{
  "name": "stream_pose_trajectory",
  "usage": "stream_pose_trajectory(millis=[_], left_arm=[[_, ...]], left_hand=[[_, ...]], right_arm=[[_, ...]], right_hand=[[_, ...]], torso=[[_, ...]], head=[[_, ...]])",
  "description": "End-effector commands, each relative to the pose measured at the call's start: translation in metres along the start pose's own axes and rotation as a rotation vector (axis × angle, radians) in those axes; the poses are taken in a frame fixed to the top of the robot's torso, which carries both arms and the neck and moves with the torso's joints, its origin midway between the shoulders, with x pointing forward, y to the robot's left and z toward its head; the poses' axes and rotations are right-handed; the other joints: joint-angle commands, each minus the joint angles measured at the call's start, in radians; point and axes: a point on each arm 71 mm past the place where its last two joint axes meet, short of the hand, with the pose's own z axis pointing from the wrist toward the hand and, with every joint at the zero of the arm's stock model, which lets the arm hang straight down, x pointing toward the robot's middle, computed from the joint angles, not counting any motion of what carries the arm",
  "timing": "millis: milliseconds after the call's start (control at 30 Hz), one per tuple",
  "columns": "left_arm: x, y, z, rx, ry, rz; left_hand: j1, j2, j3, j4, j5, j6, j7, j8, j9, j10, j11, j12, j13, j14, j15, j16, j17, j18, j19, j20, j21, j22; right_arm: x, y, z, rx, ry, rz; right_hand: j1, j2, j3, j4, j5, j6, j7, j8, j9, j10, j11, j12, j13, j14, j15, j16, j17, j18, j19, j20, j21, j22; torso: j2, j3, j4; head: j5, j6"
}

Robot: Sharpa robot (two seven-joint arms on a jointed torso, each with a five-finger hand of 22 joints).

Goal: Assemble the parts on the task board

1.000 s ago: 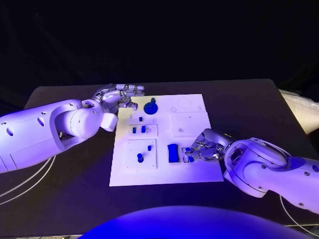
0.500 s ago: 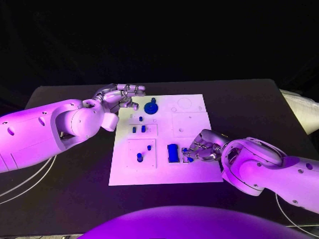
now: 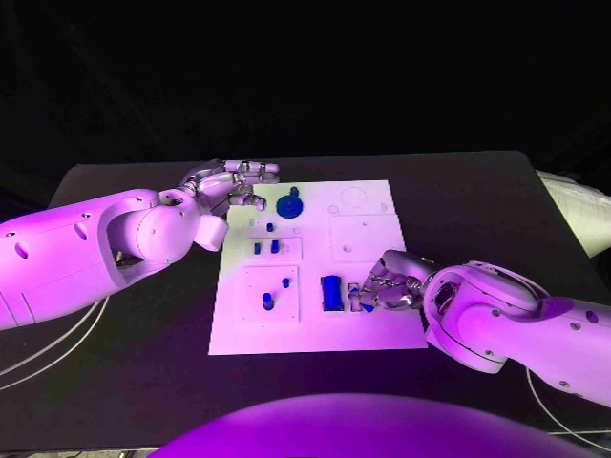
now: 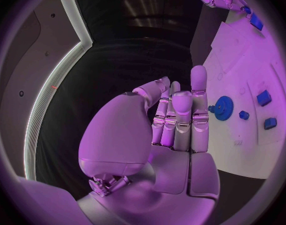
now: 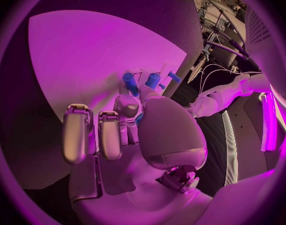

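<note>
The right hand and the small blue part at its fingers have moved slightly since the earlier frame. Right robot hand (image 3: 389, 283) — near the task board's (image 3: 374, 329) right edge, fingers curled on a small blue part (image 3: 359, 298); its long axis is hidden. Left robot hand (image 3: 231, 183) — far-left corner beside the blue gear (image 3: 289, 205), fingers curled together, empty.

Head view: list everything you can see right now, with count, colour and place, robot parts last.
Table: one, black, under everything.
Task board: one, white, middle of the table.
Gear: one, blue, far end of the board near the left hand.
Block: one, blue, near end of the board beside the right hand.
Small parts: several, blue, along the board's left half.
Left hand: one, silver, at the board's far left corner, holding nothing.
Right hand: one, silver, over the board's near right part; a small blue part shows by its fingers, grip unclear.
</note>
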Motion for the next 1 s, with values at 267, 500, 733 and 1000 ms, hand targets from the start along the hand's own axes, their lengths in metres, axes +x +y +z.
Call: stream_pose_trajectory(millis=[267, 500, 733, 1000], left_arm=[[0.0025, -0.0006, 0.0002, 0.005, 0.021, -0.001], [0.0026, -0.0006, 0.0003, 0.005, 0.021, -0.001], [0.0025, -0.0006, 0.0003, 0.004, 0.021, -0.001], [0.0027, -0.0005, 0.0002, 0.003, 0.022, -0.001]], left_hand=[[-0.002, 0.007, 0.0, -0.006, 0.005, -0.004, 0.001, 0.005, 0.0, -0.006, -0.002, 0.003, 0.001, -0.008, -0.001, 0.0, -0.001, 0.017, -0.006, 0.002, -0.004, -0.002], [-0.002, 0.007, 0.0, -0.006, 0.005, -0.004, 0.001, 0.005, 0.0, -0.006, -0.002, 0.003, 0.001, -0.008, -0.001, 0.0, -0.001, 0.017, -0.006, 0.002, -0.004, -0.002], [-0.004, 0.008, 0.0, -0.006, 0.005, -0.004, 0.001, 0.006, 0.0, -0.007, -0.002, 0.005, 0.001, -0.008, -0.001, 0.001, -0.001, 0.017, -0.006, 0.002, -0.004, -0.002], [-0.003, 0.009, 0.0, -0.006, 0.005, -0.005, 0.001, 0.007, 0.0, -0.008, -0.002, 0.005, 0.001, -0.009, -0.001, 0.001, -0.002, 0.017, -0.006, 0.002, -0.004, -0.002]], right_arm=[[0.005, 0.0032, -0.0015, -0.014, 0.024, -0.031], [0.0043, 0.0047, -0.0019, -0.022, 0.01, -0.034], [0.0032, 0.0035, -0.0009, -0.021, -0.001, -0.048], [0.002, 0.0028, 0.0002, -0.021, -0.014, -0.053]], right_hand=[[-0.045, 0.047, -0.032, 0.0, 0.051, 0.027, -0.01, 0.014, 0.011, 0.031, -0.01, 0.069, 0.048, 0.08, -0.004, 0.015, 0.152, -0.023, 0.011, -0.004, 0.013, 0.02], [-0.04, 0.077, -0.032, -0.004, 0.052, 0.037, -0.015, 0.019, 0.015, 0.042, -0.015, 0.092, 0.065, 0.082, -0.008, 0.025, 0.166, -0.025, 0.016, -0.007, 0.021, 0.032], [0.054, 0.097, 0.01, -0.069, -0.032, 0.033, -0.019, 0.018, 0.019, 0.046, -0.02, 0.093, 0.075, 0.082, -0.012, 0.027, 0.169, -0.026, 0.017, -0.012, 0.023, 0.035], [0.118, 0.096, 0.06, -0.13, -0.083, 0.027, -0.021, 0.016, 0.021, 0.044, -0.021, 0.087, 0.076, 0.082, -0.014, 0.027, 0.17, -0.026, 0.017, -0.014, 0.023, 0.037]], torso=[[0.0, -0.0001, 0.0002], [0.0, -0.0002, 0.0006], [0.0, -0.0004, 0.0007], [0.001, 0.0, 0.0003]], head=[[0.001, 0.0], [0.001, 0.001], [0.001, 0.002], [0.002, 0.001]])
